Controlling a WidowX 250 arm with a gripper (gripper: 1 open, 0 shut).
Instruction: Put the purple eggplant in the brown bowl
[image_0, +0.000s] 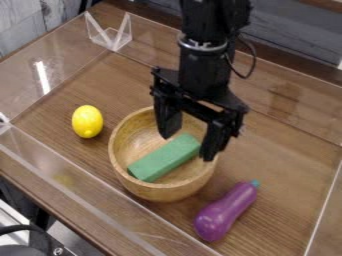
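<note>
Purple eggplant (227, 212), brown bowl (127, 135), green block (164, 159), yellow lemon (87, 121).

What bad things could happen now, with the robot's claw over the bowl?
1. The open gripper hangs over the flat green block in the round brown wooden bowl, not over the glossy purple eggplant lying outside. It may grab the wrong thing.
2. Its wide jaws sit near the rim, so going lower could bump or tip the bowl.
3. The block takes up part of the bowl, so the eggplant may sit badly.
</note>
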